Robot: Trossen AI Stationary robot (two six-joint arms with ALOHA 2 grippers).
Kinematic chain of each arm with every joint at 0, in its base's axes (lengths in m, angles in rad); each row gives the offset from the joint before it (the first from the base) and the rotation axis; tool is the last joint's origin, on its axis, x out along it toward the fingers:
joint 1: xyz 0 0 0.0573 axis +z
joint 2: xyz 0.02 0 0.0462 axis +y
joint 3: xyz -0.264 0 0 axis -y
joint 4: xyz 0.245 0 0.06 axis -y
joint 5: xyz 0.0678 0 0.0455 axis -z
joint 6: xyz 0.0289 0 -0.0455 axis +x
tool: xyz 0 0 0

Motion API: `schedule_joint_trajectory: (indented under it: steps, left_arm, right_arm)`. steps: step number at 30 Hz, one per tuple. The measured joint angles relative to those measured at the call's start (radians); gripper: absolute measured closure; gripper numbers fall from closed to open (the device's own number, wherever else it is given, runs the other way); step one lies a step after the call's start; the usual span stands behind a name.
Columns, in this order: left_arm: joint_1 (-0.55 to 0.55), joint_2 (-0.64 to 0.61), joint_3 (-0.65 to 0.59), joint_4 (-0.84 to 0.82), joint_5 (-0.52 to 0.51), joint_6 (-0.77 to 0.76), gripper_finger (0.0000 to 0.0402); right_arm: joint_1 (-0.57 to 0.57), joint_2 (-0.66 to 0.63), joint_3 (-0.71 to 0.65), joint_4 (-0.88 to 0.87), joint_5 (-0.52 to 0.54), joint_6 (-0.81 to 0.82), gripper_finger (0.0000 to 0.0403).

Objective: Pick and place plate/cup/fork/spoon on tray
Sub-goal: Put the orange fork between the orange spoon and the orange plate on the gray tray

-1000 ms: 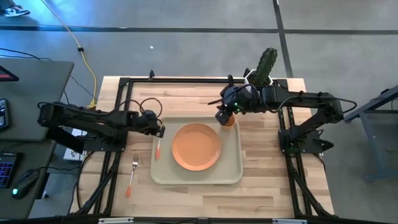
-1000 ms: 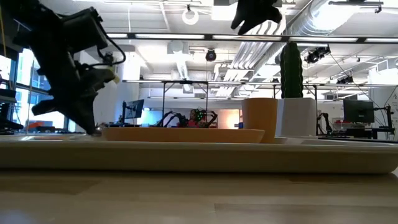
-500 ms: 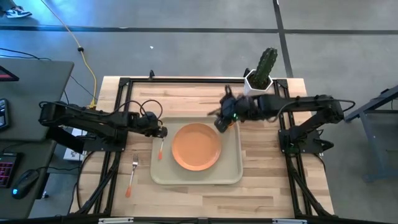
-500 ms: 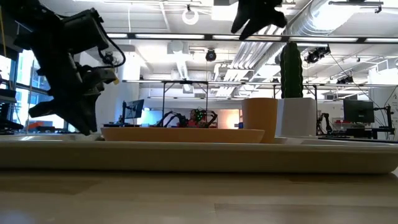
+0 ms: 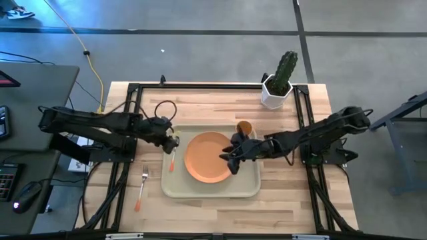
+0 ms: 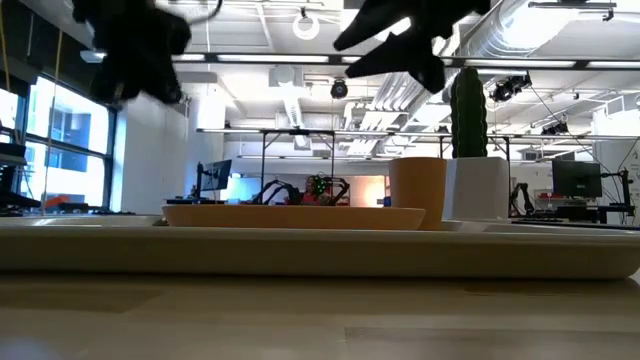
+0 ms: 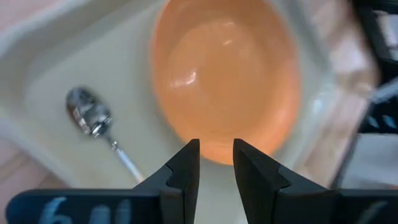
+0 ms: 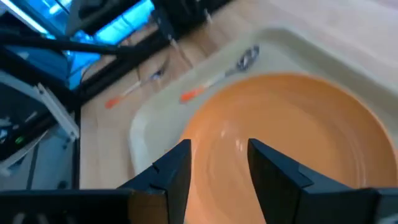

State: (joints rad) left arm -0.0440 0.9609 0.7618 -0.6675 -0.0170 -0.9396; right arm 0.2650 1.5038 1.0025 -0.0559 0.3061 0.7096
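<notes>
The beige tray (image 5: 250,183) lies in the middle of the table. The orange plate (image 5: 207,163) lies on it. The orange cup (image 5: 245,127) stands upright in the tray's far right corner. The spoon (image 5: 171,160) lies flat on the tray's left strip, also seen in the left wrist view (image 7: 89,115). The fork (image 5: 141,189) lies on the table left of the tray. My left gripper (image 5: 175,141) hovers above the tray's left edge, slightly open and empty (image 7: 216,165). My right gripper (image 5: 229,159) hovers above the plate's right part, open and empty (image 8: 217,162).
A white hexagonal pot with a cactus (image 5: 277,87) stands at the table's far right, behind the tray. Black frame rails run along the table's left, right and far sides. Bare wood lies in front of the tray and to its right.
My left gripper has risen up from the spoon, which stays lying on the tray's left strip. My right gripper has left the cup standing in the tray's far right corner and gone toward the table's near left, over the plate.
</notes>
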Motion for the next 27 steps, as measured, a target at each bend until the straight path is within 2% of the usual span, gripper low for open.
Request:
schedule_joint_trajectory:
  steps: [5, 10, 17, 23, 27]
  left_arm:
    - [-0.001, -0.08, 0.116, -0.041, -0.019, 0.127, 0.0313]
    - [0.007, -0.174, 0.188, -0.048, -0.095, 0.279, 0.0313]
    - [0.003, -0.312, 0.254, -0.177, -0.015, 0.347, 0.0313]
    - [0.003, -0.424, 0.279, -0.229, -0.021, 0.424, 0.0313]
    - [0.003, -0.453, 0.279, -0.255, -0.021, 0.461, 0.0305]
  right_arm:
    - [0.005, 0.095, 0.055, 0.126, 0.027, -0.039, 0.0221]
    - [-0.012, 0.309, 0.265, 0.127, 0.048, -0.083, 0.0183]
    - [-0.048, 0.611, 0.677, 0.071, 0.056, -0.145, 0.0174]
    - [-0.09, 0.865, 1.098, -0.068, 0.016, -0.135, 0.0173]
    - [-0.108, 1.039, 1.36, -0.171, 0.001, -0.135, 0.0173]
